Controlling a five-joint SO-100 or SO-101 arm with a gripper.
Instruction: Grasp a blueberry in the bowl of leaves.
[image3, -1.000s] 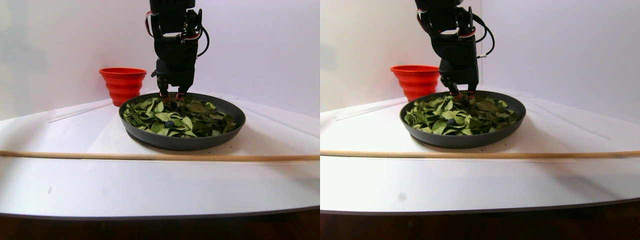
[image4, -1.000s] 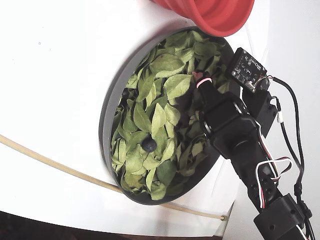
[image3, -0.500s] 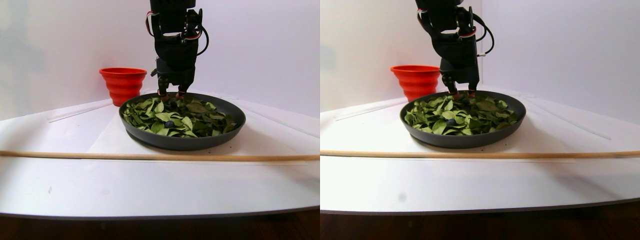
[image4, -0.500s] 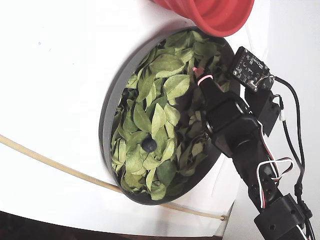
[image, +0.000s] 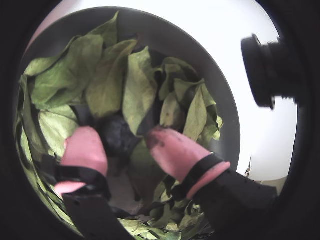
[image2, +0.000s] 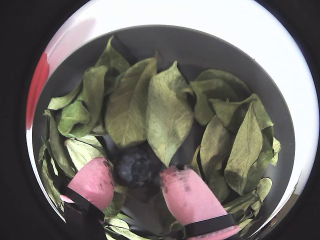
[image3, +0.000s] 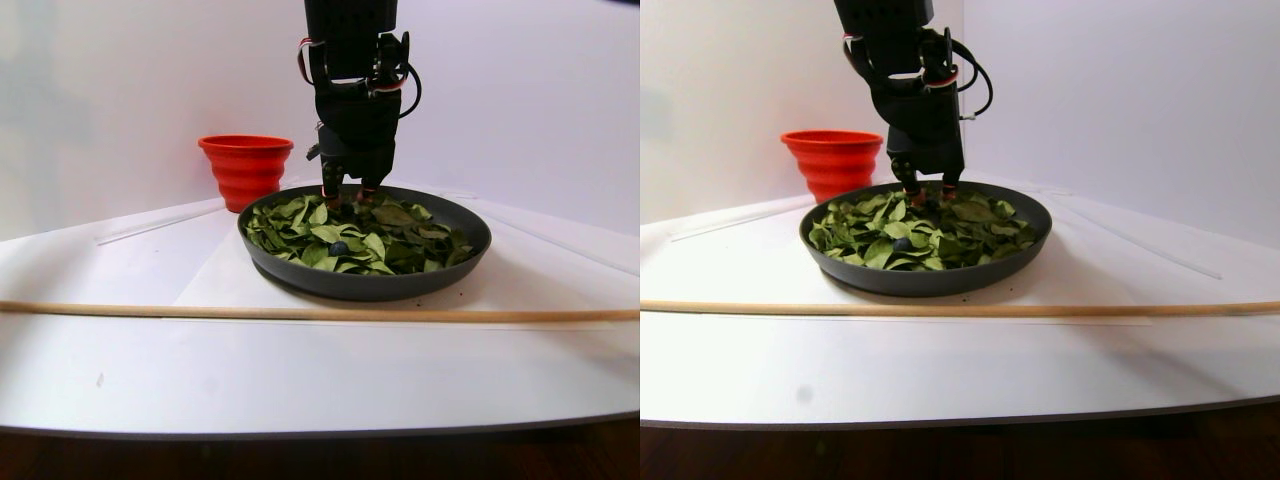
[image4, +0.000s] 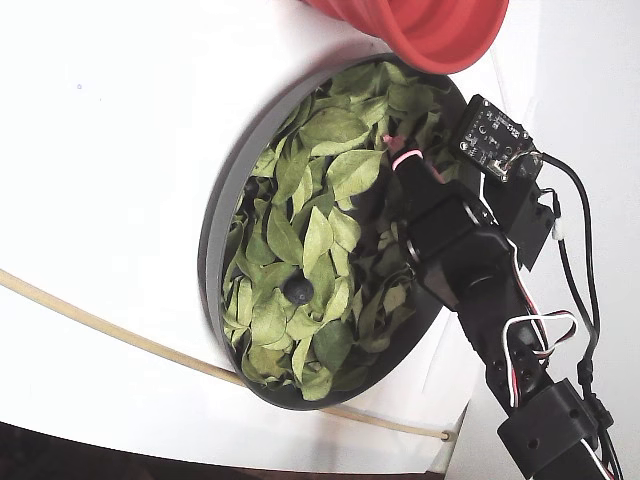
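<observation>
Gripper (image2: 137, 181) in bowl (image2: 200, 47), jaws spread round a blueberry (image2: 136, 167).

Wrist views: we log pink fingertips (image: 170, 150) apart, dark berry betw. them, nearer the left pad; leaves (image2: 165, 112) just ahead of jaws. Stereo pair: gripper down at bowl's far side; 2nd blueberry (image3: 339, 248) well in front of jaws, on leaves. Fixed view: same berry (image4: 298, 291) well clear of fingertips; red cup (image4: 430, 30) beyond bowl rim.
</observation>
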